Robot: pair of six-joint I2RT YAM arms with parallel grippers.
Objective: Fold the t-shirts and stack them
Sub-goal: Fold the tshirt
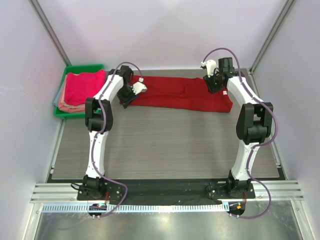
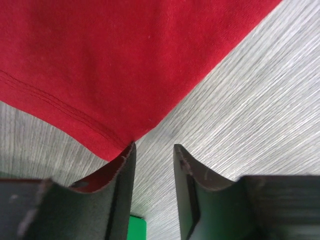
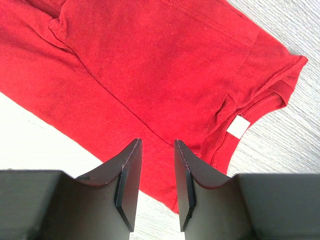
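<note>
A deep red t-shirt (image 1: 182,95) lies folded into a long strip across the far part of the table. My left gripper (image 1: 131,95) is at its left end; in the left wrist view the jaws (image 2: 154,150) are open and empty, just off the shirt's hemmed corner (image 2: 120,145). My right gripper (image 1: 216,84) is over the shirt's right end; in the right wrist view the jaws (image 3: 157,146) are open and empty above the red cloth (image 3: 150,70), near the collar with its white label (image 3: 237,127). Pink, salmon and grey shirts (image 1: 80,89) lie stacked at the far left.
A green plastic tray (image 1: 85,68) holds the stacked shirts at the far left corner. White walls and metal frame posts (image 1: 50,30) close in the table. The wood-grain table (image 1: 170,145) runs toward the arm bases.
</note>
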